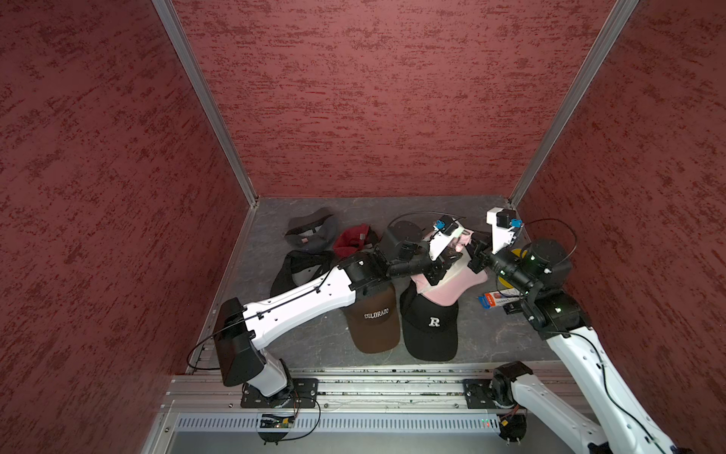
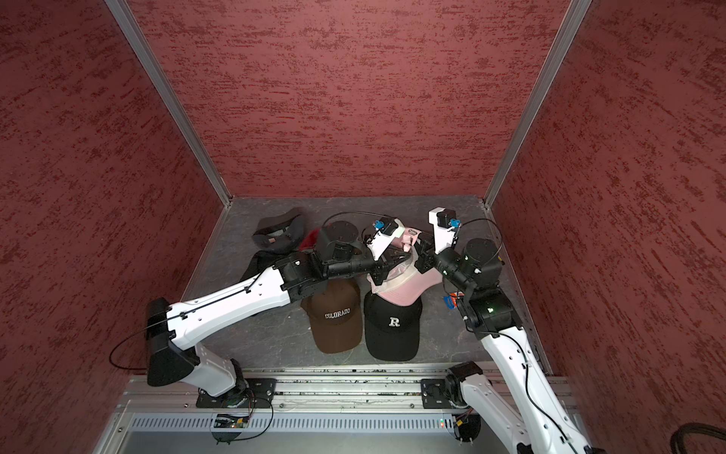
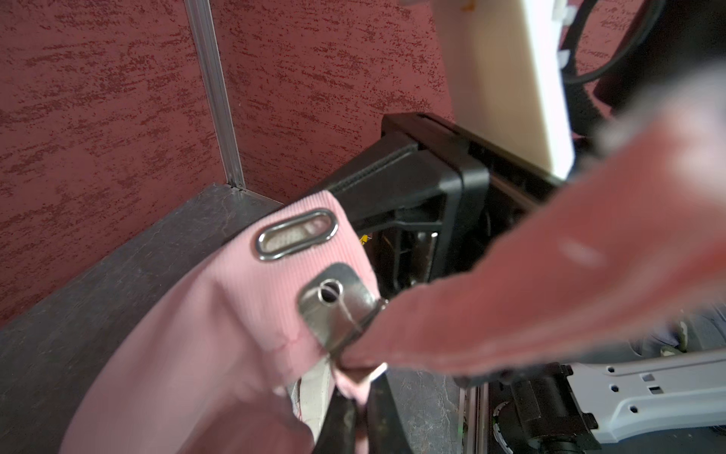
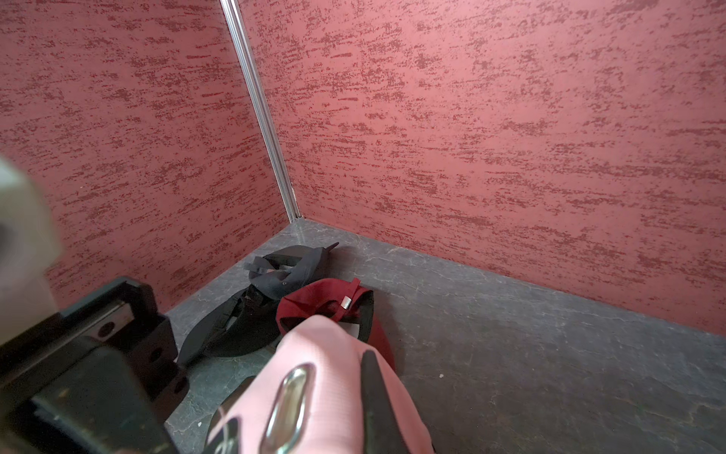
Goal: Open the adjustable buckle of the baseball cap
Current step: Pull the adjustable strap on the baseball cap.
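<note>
Pink cap point(image 1: 451, 283) is held up off the counter point(image 1: 491, 346) between the two arms, behind the brown cap point(image 1: 375, 322) and black cap point(image 1: 430, 326). Back opening is turned toward the wrist cameras.

Left gripper point(image 3: 355, 397): clenched on a fold of pink fabric just under the buckle point(image 3: 338, 306). Right gripper point(image 1: 476, 253): clenched on the cap's back band, beside the oval metal eyelet point(image 3: 297, 235).

Buckle status: the metal clasp lies flat against the band. The strap point(image 3: 510, 283) runs out of it toward the left wrist camera, blurred. I see no gap at the clasp, so I judge it not yet opened.

Done, by my reading: cap picked out, lifted, and both sides of the closure secured. Left: lift the clasp flap and slacken or draw out the strap.
</note>
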You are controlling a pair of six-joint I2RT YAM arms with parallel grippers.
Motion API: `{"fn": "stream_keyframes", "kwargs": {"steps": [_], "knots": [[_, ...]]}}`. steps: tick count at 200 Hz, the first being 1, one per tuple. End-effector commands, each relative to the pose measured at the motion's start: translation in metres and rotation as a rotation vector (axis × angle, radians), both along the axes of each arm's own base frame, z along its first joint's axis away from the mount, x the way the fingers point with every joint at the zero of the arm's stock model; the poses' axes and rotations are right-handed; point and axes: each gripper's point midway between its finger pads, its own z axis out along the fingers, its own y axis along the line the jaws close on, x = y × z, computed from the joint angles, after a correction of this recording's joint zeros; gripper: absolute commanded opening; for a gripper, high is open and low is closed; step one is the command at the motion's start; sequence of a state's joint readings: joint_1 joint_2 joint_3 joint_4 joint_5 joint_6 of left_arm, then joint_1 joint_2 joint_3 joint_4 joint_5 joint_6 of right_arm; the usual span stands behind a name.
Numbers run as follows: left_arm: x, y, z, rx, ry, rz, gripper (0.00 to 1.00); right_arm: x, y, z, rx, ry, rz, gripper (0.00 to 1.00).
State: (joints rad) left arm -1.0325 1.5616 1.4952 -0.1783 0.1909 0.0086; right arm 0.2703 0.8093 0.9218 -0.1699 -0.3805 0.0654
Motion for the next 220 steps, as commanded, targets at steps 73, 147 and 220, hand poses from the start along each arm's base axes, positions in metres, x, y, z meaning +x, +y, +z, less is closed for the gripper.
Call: {"fn": "stream_keyframes", "kwargs": {"steps": [73, 147, 220], "knots": [[-0.026, 0.002, 0.016, 0.046, 0.077, -0.131, 0.00, -0.029, -0.011, -0.002, -0.177, -0.183, -0.006, 0.38], [-0.027, -0.008, 0.012, 0.084, 0.124, -0.179, 0.00, -0.041, -0.011, 0.002, -0.216, -0.264, 0.008, 0.41], [-0.021, -0.012, 0.010, 0.107, 0.150, -0.189, 0.00, -0.040, -0.014, -0.001, -0.194, -0.265, -0.012, 0.15]]}}
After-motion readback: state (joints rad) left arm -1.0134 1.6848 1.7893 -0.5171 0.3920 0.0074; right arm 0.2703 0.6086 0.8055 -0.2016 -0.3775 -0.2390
